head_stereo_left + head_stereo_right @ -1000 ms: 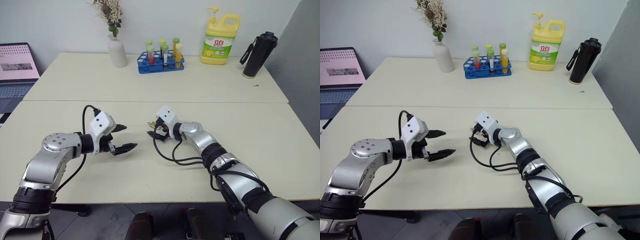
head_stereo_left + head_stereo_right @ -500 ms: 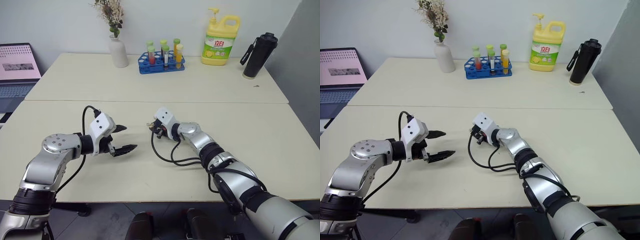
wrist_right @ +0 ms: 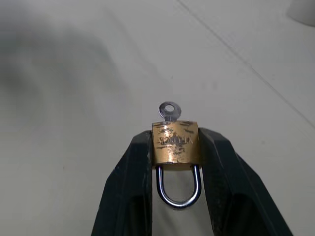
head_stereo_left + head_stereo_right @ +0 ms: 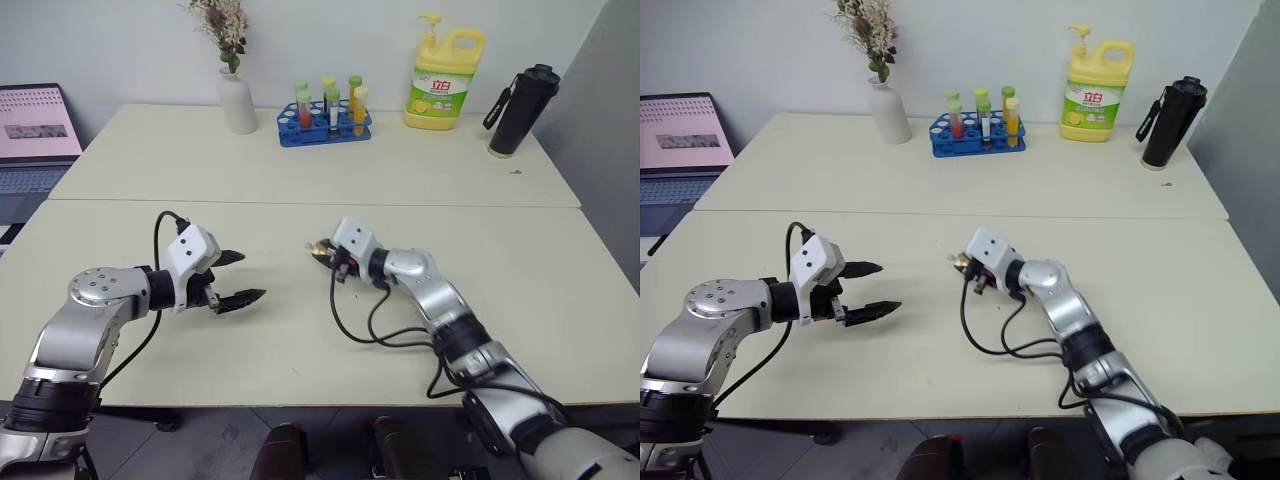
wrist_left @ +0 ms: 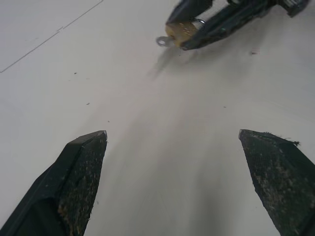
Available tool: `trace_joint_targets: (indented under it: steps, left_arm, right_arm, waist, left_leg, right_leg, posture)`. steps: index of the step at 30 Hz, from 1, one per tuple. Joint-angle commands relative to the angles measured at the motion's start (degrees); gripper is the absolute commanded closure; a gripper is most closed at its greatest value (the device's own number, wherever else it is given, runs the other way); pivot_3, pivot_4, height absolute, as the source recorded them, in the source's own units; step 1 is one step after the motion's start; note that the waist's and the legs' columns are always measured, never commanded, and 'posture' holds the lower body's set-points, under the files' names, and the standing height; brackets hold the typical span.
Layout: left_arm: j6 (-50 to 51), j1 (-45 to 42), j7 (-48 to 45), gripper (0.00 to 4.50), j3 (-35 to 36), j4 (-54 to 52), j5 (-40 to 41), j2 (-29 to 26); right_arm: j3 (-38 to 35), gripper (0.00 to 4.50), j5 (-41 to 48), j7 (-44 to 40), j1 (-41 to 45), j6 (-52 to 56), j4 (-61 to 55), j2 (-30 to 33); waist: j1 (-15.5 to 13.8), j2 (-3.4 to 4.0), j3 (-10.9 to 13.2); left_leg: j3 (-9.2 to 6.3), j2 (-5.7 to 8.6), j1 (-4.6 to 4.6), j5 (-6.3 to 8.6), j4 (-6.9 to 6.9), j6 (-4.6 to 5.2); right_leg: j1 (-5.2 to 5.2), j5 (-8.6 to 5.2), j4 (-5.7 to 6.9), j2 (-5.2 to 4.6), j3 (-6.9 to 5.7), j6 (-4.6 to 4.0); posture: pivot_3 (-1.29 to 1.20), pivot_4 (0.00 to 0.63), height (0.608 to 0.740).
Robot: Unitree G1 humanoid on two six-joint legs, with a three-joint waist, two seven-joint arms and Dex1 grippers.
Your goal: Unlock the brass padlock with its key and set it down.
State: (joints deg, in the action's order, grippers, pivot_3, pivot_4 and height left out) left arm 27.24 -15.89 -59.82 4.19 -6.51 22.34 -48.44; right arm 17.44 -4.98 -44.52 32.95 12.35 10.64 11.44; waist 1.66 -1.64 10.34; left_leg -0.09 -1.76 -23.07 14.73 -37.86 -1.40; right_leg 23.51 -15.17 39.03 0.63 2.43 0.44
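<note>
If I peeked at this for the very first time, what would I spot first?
Probably the tiny golden brass padlock, pinched between the two black fingers of the right claw near the middle of the cream table, with a small silver key sticking out of it. Next, the left claw, wide open, pointing toward it. At the back stands a big yellow soap bottle.
</note>
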Motion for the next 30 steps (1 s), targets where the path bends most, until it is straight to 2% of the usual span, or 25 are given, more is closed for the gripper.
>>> trace_joint_targets:
  steps: [1, 4, 5, 10, 17, 25, 30]
  left_arm:
    - [1.3, -1.5, -1.4, 0.00, -0.5, -4.5, 2.9, 1.0]
    - [3.4, -3.5, -1.4, 0.00, -2.1, -5.7, 4.3, 2.5]
    - [4.2, -4.9, -1.3, 0.00, -2.7, -6.0, 5.0, 3.5]
    - [7.4, -10.2, -1.7, 0.00, -5.0, -6.6, 7.2, 6.5]
    - [12.2, -16.8, -6.5, 0.00, -9.2, -7.3, 10.7, 7.4]
    - [14.7, -26.2, -7.5, 0.00, -12.6, -1.2, 11.0, 12.4]
    - [16.0, -29.2, -8.5, 0.00, -12.9, 1.4, 11.2, 13.8]
  right_arm:
    - [-0.8, 3.56, 1.4, -2.3, -7.8, 5.0, -19.7, 6.0]
    - [-3.2, 3.56, -1.7, -0.1, -15.7, 4.5, -30.6, 12.3]
    - [-4.1, 3.56, -4.6, 1.7, -18.2, 1.5, -33.3, 15.1]
    - [-5.7, 3.56, -14.8, 8.9, -24.0, -12.2, -36.9, 24.0]
    - [-8.2, 3.56, -23.4, 18.2, -20.4, -29.4, -32.5, 30.5]
    - [-8.7, 3.56, -21.2, 21.4, -14.3, -44.8, -27.7, 32.3]
    - [-9.2, 3.56, -21.3, 22.5, -12.4, -49.8, -24.2, 32.1]
  waist:
    - [-0.1, 0.00, 0.0]
    - [-0.1, -0.01, 0.0]
    - [-0.2, 0.00, 0.0]
    - [0.3, -0.06, 0.0]
    - [0.5, -0.05, 0.0]
    - [0.1, -0.07, 0.0]
    - [0.1, -0.07, 0.0]
  left_leg:
    - [0.00, 0.02, 0.00, 0.00, 0.00, 0.00]
    - [0.01, 0.06, 0.04, 0.00, -0.02, 0.00]
    - [0.02, 0.05, 0.05, 0.00, -0.02, 0.00]
    - [0.12, 0.09, 0.11, -0.01, -0.07, 0.00]
    - [0.23, 0.10, 0.18, -0.02, -0.07, -0.02]
    - [0.24, 0.13, 0.16, -0.02, -0.11, -0.02]
    - [0.20, 0.11, 0.14, -0.02, -0.12, -0.01]
  right_leg:
    - [-0.01, -0.01, 0.00, -0.01, -0.01, 0.01]
    - [-0.06, -0.15, -0.01, 0.00, -0.01, 0.25]
    - [-0.06, -0.15, -0.01, 0.00, 0.00, 0.26]
    - [-0.10, -0.18, -0.01, 0.21, -0.01, 0.33]
    - [-0.11, -0.17, 0.03, 0.34, 0.08, 0.34]
    - [-0.15, -0.17, 0.00, 0.33, 0.11, 0.34]
    - [-0.15, -0.16, -0.01, 0.31, 0.13, 0.33]
  posture:
    - [0.00, 0.150, 0.740]
    - [0.00, 0.150, 0.740]
    - [0.00, 0.150, 0.740]
    - [0.00, 0.150, 0.740]
    - [0.00, 0.150, 0.740]
    - [0.00, 0.150, 0.740]
    - [0.00, 0.150, 0.740]
